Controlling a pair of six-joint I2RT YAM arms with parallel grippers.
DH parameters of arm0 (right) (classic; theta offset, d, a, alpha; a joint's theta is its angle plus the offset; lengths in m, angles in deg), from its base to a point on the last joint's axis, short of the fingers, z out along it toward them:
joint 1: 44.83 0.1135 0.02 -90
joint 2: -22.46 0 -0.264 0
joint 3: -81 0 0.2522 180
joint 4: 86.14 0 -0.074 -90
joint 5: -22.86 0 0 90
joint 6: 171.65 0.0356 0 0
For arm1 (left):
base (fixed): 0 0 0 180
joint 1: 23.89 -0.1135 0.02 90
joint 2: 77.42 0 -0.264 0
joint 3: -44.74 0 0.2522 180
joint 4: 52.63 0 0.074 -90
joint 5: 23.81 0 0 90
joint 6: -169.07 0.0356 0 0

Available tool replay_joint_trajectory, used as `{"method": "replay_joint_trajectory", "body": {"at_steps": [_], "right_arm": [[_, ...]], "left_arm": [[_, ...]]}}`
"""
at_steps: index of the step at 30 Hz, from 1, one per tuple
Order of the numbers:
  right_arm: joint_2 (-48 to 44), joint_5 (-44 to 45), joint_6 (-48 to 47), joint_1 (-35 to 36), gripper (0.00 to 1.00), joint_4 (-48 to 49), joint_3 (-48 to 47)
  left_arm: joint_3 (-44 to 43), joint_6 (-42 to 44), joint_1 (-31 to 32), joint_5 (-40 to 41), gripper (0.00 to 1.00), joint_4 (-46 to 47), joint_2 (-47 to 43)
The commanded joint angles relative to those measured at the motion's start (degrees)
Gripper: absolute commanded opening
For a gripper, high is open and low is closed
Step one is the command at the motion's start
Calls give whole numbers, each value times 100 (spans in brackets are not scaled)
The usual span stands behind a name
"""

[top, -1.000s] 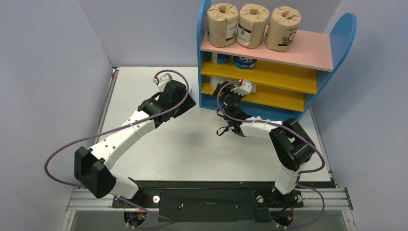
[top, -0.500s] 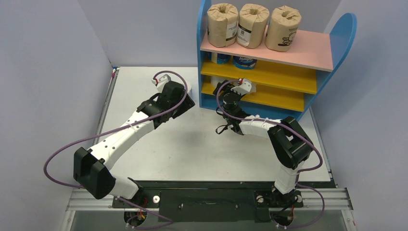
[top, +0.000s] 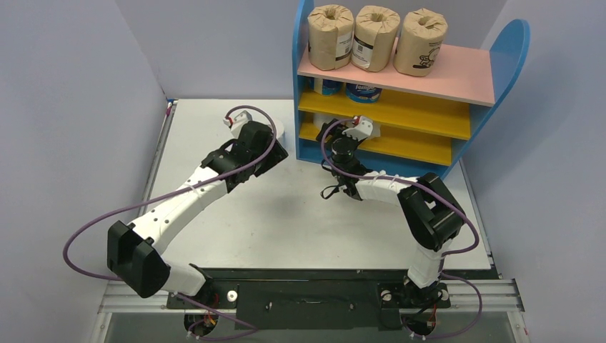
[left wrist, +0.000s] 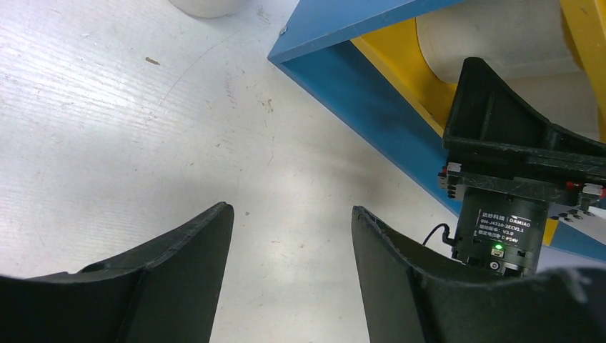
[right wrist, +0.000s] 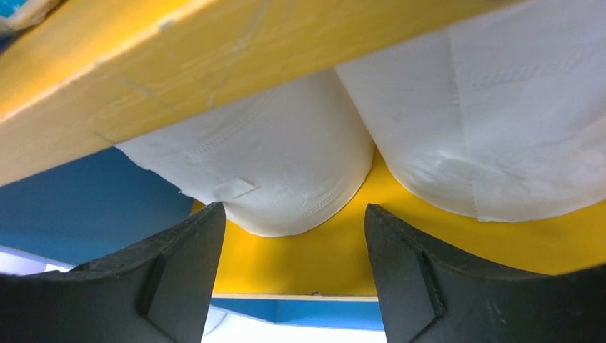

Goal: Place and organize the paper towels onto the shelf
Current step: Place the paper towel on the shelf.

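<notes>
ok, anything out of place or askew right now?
One white roll sits on the table just outside the shelf, by its blue side panel, not shelved. Nothing else looks spilled or damaged.

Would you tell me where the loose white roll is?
Top view: the white roll sits on the table beside the shelf's left panel, beyond the left pincer.
</notes>
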Motion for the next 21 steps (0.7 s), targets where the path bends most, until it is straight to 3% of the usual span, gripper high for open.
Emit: {"method": "replay_joint_trajectory", "body": {"at_steps": [1,7,10,21], "right_arm": [[-383,-391,-196,-9,68,211,136],[-985,-1168,-335,50,70,245,553],[-1496,-1420,-381,75,70,-358,689],[-5250,-1667,-1015,34,69,-2884,2307]], "left_arm": [[19,-1,-71,101,59,182,-287],[140,70,-251,10,60,203,-442],[246,91,-397,-122,61,233,-576],[867,268,-1692,-1245,63,667,-1044]]}}
